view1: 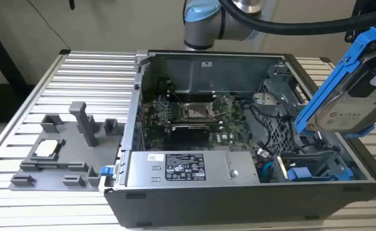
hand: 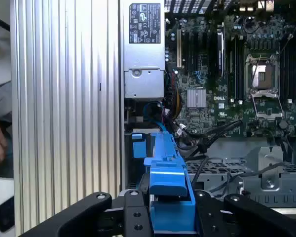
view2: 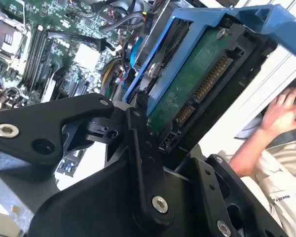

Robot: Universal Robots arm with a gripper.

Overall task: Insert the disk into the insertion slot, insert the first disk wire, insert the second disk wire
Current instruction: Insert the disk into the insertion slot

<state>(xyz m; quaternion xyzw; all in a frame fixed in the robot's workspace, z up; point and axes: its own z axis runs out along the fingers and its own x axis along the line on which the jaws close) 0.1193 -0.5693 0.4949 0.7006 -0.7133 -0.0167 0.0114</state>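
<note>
The disk, silver-grey in a bright blue carrier frame, hangs tilted on edge above the open computer case, at the exterior view's right. My gripper is shut on the disk's carrier, one black finger on each side. The second wrist view shows the disk's green circuit board and connector between the fingers. The insertion slot, a grey bay with blue rails, lies below the disk in the case's near right corner. A blue cable lies loose beside the slot; I cannot tell which cables are the disk wires.
In the case are a silver power-supply box, the motherboard and a perforated grey cage. A grey fixture stands on the ribbed table at the exterior view's left. A person's hand is outside the case.
</note>
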